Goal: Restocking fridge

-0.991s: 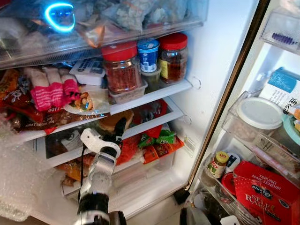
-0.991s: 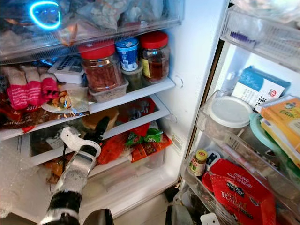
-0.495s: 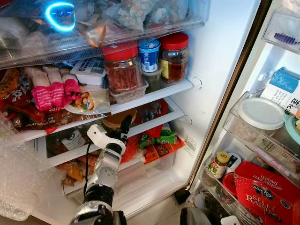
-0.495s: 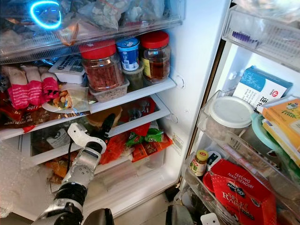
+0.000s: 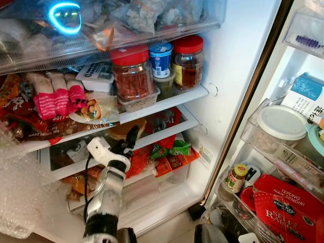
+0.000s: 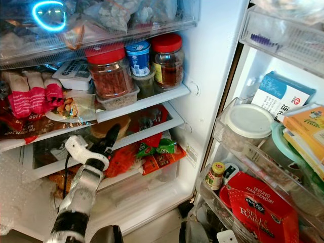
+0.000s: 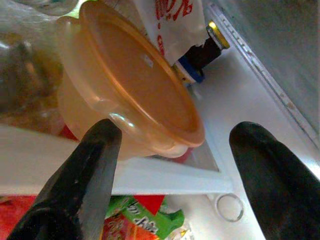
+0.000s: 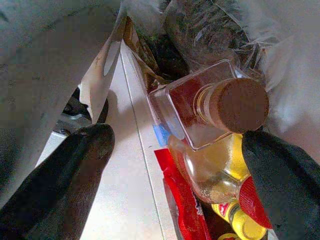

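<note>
On the fridge shelf (image 5: 167,101), red-lidded jars (image 5: 132,72) of dark preserves.

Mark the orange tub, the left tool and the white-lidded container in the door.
orange tub (image 7: 135,95), left wrist view, on its lid.
left tool (image 5: 129,139), left eye view, between its fingertips at the shelf edge.
white-lidded container (image 5: 280,122), left eye view, on its lid.

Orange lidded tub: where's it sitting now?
The orange lidded tub sits on the fridge's second shelf, under the red-lidded jars, directly ahead of the open left gripper and beside a red-and-white packet.
</note>
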`<state>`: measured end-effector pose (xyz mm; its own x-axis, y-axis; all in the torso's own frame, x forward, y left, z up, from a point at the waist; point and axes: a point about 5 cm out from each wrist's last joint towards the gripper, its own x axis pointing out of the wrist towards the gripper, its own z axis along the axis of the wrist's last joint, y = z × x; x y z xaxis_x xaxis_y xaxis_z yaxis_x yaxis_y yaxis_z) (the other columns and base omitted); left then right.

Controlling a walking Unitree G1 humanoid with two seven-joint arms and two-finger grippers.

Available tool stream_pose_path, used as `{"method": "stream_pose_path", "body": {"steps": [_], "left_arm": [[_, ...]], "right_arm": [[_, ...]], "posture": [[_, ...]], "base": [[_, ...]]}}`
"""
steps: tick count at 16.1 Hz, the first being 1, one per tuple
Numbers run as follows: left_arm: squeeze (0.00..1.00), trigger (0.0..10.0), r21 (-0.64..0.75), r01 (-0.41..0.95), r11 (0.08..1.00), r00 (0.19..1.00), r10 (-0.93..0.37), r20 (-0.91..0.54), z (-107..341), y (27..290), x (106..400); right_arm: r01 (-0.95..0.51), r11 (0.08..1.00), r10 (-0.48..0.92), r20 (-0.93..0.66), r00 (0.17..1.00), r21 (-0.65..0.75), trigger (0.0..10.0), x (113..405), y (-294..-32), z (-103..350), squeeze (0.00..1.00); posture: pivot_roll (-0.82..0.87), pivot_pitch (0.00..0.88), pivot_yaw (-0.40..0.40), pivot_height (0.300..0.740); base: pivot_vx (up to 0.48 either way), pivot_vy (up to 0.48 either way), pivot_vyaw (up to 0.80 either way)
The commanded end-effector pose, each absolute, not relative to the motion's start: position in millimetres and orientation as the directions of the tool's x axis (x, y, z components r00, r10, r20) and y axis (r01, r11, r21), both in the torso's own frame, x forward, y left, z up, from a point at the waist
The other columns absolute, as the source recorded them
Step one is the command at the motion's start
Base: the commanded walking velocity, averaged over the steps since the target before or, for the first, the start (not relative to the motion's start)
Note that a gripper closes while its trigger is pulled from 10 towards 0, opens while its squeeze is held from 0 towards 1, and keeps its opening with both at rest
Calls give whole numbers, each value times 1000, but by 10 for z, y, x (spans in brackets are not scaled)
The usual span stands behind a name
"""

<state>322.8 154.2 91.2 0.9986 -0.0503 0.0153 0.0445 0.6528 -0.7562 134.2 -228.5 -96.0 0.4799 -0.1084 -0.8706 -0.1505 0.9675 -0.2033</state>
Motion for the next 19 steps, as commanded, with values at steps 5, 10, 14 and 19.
{"method": "stream_pose_path", "body": {"steps": [5,10,14,19], "left_arm": [[0,10000,-708,49,704,997,-78,-9,911,1630,3025],[0,10000,-534,109,838,990,-140,-17,878,1711,2819],[0,10000,-253,67,965,996,-79,-38,861,1841,2732],[0,10000,-5,9,1000,999,-9,-54,760,1994,2607]], "right_arm": [[-162,971,-78,-874,480,-175,10000,1328,-2197,-981,0],[-164,971,-77,-875,477,-175,10000,1312,-2197,-986,0],[-166,970,-77,-876,476,-175,10000,1299,-2195,-991,0],[-164,972,-71,-877,475,-168,10000,1285,-2159,-1002,0]], "posture": [[-114,24,23,611],[-107,21,25,611],[-107,3,32,611],[-110,0,48,611]], "base": [[0,0,0],[0,0,0],[0,0,0],[0,0,0]]}}
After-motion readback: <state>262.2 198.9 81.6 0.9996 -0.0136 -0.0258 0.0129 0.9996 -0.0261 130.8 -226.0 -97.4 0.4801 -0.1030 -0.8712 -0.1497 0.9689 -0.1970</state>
